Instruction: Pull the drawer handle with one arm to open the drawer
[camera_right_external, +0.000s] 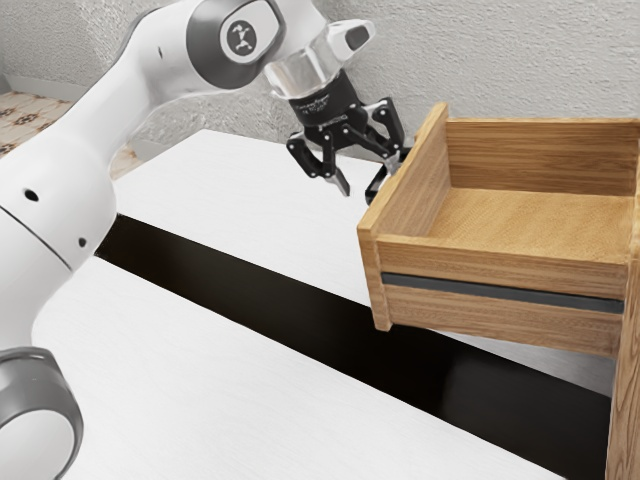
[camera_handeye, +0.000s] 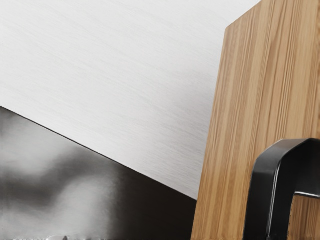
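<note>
The wooden drawer (camera_right_external: 480, 262) stood open at about three o'clock in the exterior view. It jutted out from the cabinet frame (camera_right_external: 626, 400) at the four o'clock edge, its hollow inside bare and its front panel turned toward the arm. The white arm (camera_right_external: 120, 110) swept in from nine o'clock and arched over toward one o'clock. There the black gripper (camera_right_external: 358, 190) hung just outside the drawer's front panel, close above the white tabletop (camera_right_external: 220, 200). Its two fingers were spread apart and released, with nothing clasped between them. The finger nearer the drawer sat right against the panel's outer face, though whether it actually touched the wood could not be told. In the wrist view the black handle (camera_handeye: 272, 190) appeared as a bent bar mounted on the grain of the drawer front (camera_handeye: 250, 100), close beside the hand. The pale tabletop (camera_handeye: 125, 75) lay beyond the panel's edge. A broad black strip (camera_right_external: 250, 290) crossed the table from nine o'clock toward five o'clock in the exterior view, passing beneath the projecting drawer.
</note>
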